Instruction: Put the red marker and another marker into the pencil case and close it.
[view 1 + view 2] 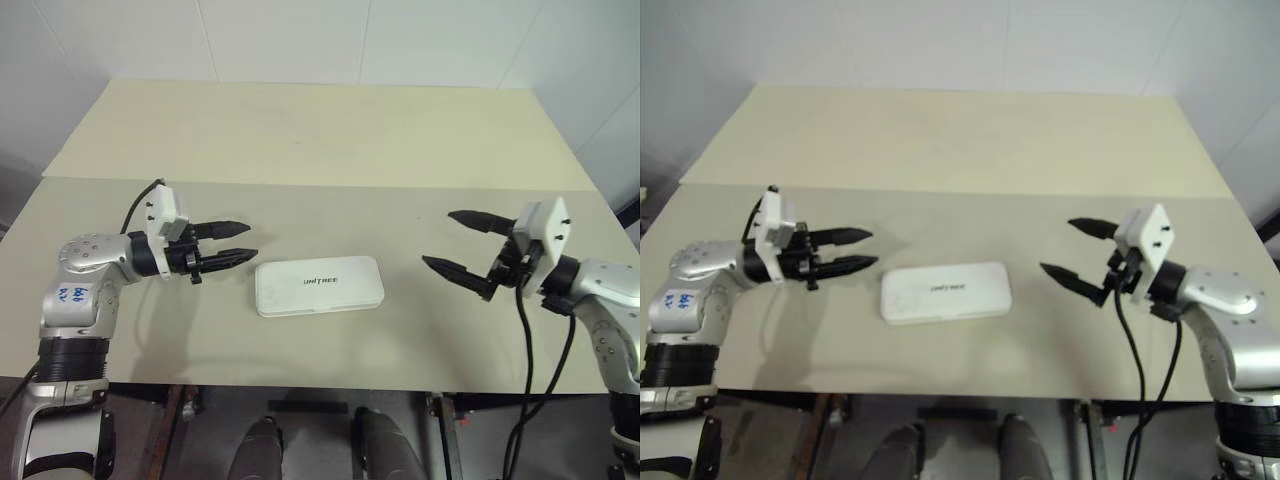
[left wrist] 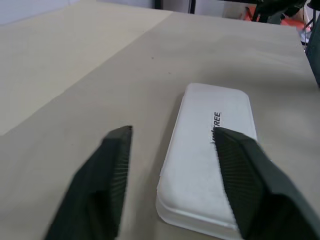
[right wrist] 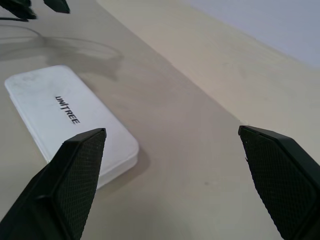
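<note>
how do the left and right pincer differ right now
The left black two-fingered pincer has its fingers a small way apart; the right black two-fingered pincer is spread much wider. The left hovers close to the end of the closed white hard-plastic pencil case; the right stands farther off. Both are empty, pointing inward over the beige table.

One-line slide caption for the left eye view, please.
Closed white pencil case lies on the beige table between the open left gripper and open right gripper, neither touching it.
</note>
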{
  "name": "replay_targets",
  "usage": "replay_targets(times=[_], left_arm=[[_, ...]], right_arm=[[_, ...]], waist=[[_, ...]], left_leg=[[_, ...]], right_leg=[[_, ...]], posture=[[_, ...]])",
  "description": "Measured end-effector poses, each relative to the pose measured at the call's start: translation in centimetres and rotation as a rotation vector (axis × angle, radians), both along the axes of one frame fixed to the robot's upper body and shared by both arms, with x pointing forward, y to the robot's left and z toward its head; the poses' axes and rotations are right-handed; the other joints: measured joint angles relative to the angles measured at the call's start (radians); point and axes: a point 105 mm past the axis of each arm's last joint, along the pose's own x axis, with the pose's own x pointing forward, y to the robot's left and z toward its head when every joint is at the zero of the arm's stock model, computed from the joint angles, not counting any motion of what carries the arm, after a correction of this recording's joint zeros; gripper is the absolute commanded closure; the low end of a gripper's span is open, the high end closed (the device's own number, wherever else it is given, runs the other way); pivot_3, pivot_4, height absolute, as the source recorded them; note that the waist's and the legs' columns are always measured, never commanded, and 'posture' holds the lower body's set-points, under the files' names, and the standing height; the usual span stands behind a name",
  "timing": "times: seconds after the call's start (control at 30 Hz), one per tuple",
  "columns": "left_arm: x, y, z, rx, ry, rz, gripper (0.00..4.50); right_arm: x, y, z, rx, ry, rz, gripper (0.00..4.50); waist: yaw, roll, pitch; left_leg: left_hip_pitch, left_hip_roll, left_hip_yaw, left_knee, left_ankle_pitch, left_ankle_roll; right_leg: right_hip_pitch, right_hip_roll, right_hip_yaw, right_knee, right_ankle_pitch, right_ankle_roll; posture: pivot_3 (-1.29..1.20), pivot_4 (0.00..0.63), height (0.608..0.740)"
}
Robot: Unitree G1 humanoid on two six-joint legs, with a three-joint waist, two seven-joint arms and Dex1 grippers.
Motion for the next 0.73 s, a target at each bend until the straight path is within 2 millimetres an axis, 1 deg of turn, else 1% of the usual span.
replay_targets(times=[0.07, 0.1, 0.2, 0.33, 0.43, 0.53, 0.7, 0.73], left_arm=[[-0.2, 0.0, 0.4, -0.009, -0.008, -0.002, 0.12], [-0.2, 0.0, 0.6, -0.011, -0.015, 0.000, 0.02], [-0.5, -0.1, 1.0, -0.014, -0.031, -0.005, 0.02], [-0.6, -0.2, 0.9, -0.014, -0.032, 0.004, 0.02], [-0.4, -0.4, 0.9, -0.026, -0.042, 0.018, 0.02], [-0.2, -0.8, 0.7, -0.026, -0.044, 0.023, 0.02], [-0.1, -0.8, 0.7, -0.022, -0.059, 0.039, 0.02], [-0.2, -0.7, 0.4, -0.019, -0.054, 0.045, 0.02]], right_arm=[[0.0, 0.0, 0.0, 0.001, 0.001, 0.007, 0.00], [0.1, -0.1, 0.0, 0.002, 0.005, 0.006, 0.00], [0.1, -0.2, -0.1, 0.003, 0.007, 0.008, 0.00], [0.1, -0.2, 0.1, 0.003, -0.002, 0.013, 0.00], [0.7, -0.7, 0.3, 0.018, -0.010, -0.005, 0.00], [0.9, -1.3, 0.0, 0.025, 0.001, -0.016, 0.00], [0.9, -1.8, 0.1, 0.019, -0.012, -0.024, 0.00], [1.0, -2.0, 0.1, 0.022, -0.014, -0.031, 0.00]], waist=[[0.000, 0.000, 0.000], [0.000, 0.000, 0.000], [0.000, 0.000, 0.000], [-0.002, 0.000, 0.000], [-0.001, 0.000, 0.000], [-0.001, 0.000, 0.000], [-0.001, 0.000, 0.000], [-0.002, 0.000, 0.000]], left_leg=[[0.000, 0.000, 0.000, 0.000, 0.000, 0.000], [0.000, 0.000, 0.000, 0.000, 0.000, 0.000], [0.000, 0.000, 0.000, 0.000, 0.000, 0.000], [0.000, 0.000, 0.000, 0.000, 0.000, 0.000], [0.000, 0.000, 0.001, 0.000, 0.000, 0.000], [0.000, 0.000, 0.001, 0.000, 0.000, 0.000], [0.000, 0.000, 0.001, 0.000, 0.000, 0.000], [0.000, 0.000, 0.001, 0.000, 0.000, 0.000]], right_leg=[[0.000, 0.000, 0.000, 0.000, 0.000, 0.000], [0.000, 0.000, 0.000, 0.000, 0.000, 0.000], [0.000, 0.000, 0.000, 0.000, 0.000, 0.000], [0.000, 0.000, 0.000, 0.000, 0.000, 0.000], [0.000, 0.000, 0.000, 0.000, 0.000, 0.000], [0.000, 0.000, 0.000, 0.000, 0.000, 0.000], [0.000, 0.000, 0.000, -0.001, 0.000, 0.000], [0.000, 0.000, 0.001, -0.001, 0.000, 0.000]], posture=[[0.00, 0.150, 0.740], [0.00, 0.150, 0.740], [0.00, 0.150, 0.740], [0.00, 0.150, 0.740], [0.00, 0.150, 0.740], [0.00, 0.150, 0.740], [0.00, 0.150, 0.740], [0.00, 0.150, 0.740]])
